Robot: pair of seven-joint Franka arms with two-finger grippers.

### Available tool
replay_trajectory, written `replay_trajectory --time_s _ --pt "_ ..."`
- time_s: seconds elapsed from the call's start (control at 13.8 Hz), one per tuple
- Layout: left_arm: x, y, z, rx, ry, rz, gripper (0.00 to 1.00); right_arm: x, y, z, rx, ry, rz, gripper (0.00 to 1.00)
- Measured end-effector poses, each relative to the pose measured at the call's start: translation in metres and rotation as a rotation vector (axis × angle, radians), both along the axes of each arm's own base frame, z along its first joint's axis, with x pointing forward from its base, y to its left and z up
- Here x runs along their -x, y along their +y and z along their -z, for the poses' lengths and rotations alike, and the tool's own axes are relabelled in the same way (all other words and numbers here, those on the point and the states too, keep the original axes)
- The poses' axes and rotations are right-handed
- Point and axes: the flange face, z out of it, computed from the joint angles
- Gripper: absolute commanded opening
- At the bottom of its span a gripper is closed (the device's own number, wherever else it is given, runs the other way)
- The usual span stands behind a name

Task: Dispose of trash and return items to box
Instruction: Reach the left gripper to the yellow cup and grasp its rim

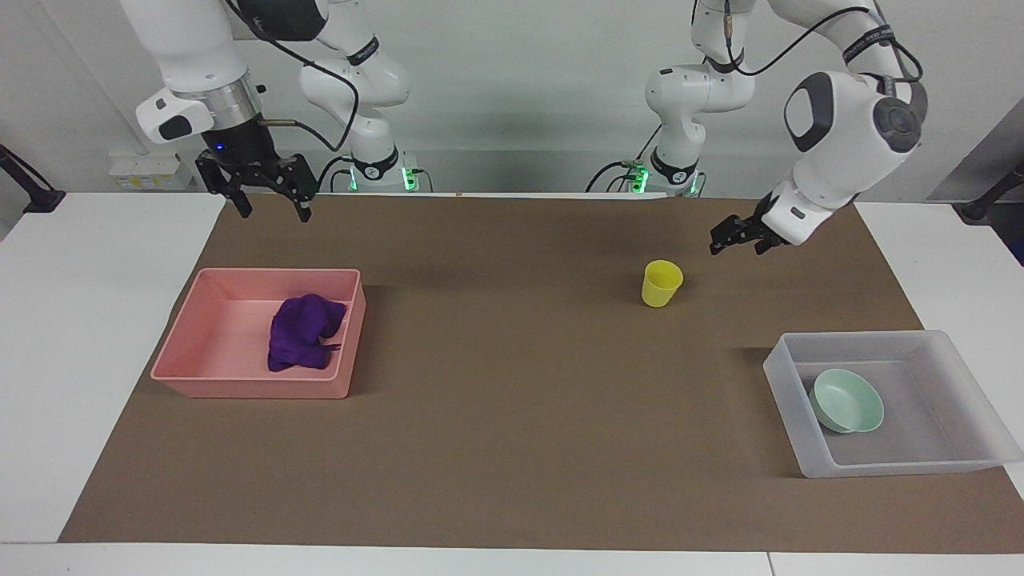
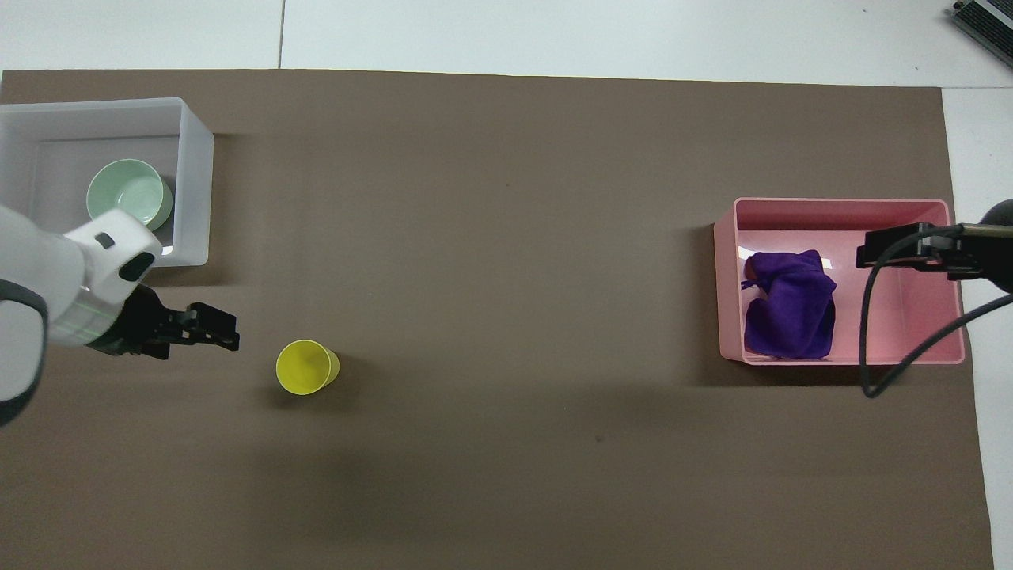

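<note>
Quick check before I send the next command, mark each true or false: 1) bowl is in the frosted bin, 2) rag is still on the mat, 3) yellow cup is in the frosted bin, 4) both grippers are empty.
1) The mint bowl lies in the frosted bin. True.
2) The purple rag lies on the mat. False: it is in the pink bin.
3) The yellow cup is in the frosted bin. False: it stands upright on the mat, nearer the robots than that bin.
4) The left gripper and right gripper hold nothing. True: both are open, in the air.

My open left gripper (image 1: 734,240) has bare brown mat (image 1: 512,384) around the small yellow plastic cup (image 1: 662,283). Nothing stands between us.
</note>
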Motion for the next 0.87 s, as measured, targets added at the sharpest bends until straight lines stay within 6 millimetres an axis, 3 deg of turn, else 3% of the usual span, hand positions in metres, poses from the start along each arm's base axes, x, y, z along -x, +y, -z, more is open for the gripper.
replay_trajectory --time_s 0.15,0.36,0.8,0.87 --pt "0.012 -0.015 0.028 -0.010 -0.004 -0.007 1.00 0.009 -0.011 -0.021 0.000 0.026 0.009 1.00" --pt "0.013 -0.047 0.050 -0.027 -0.020 -0.030 1.00 0.017 -0.013 -0.038 0.001 0.030 0.004 1.00" --pt "0.019 -0.053 0.109 -0.039 -0.034 -0.042 1.00 0.016 -0.009 -0.030 0.001 0.049 -0.004 1.00" --pt "0.019 -0.055 0.114 -0.041 -0.030 -0.038 0.91 0.016 -0.008 -0.027 0.001 0.054 -0.006 1.00"
